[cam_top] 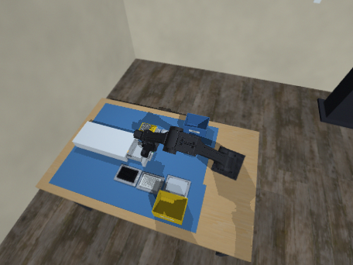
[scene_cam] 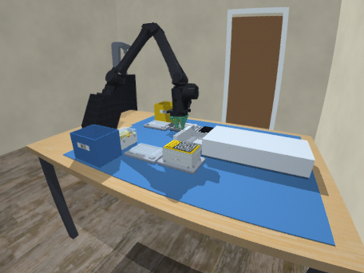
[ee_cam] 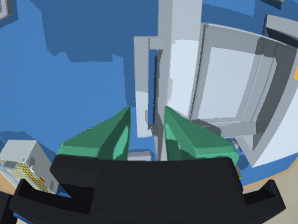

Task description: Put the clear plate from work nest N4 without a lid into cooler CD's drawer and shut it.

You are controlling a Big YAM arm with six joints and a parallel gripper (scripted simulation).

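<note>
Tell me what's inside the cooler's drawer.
The open drawer shows only a pale floor, with no plate on it. Its rear is hidden under the housing, and the gripper covers its front from above.

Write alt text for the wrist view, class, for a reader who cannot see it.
The tool straddles the grey bar handle of the cooler's open drawer, one green finger on each side, above the blue mat. A tip box corner shows at lower left.

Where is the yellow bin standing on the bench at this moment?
In the top view the yellow bin stands at the near edge of the blue mat, just below the rightmost nest in the row of three.
</note>
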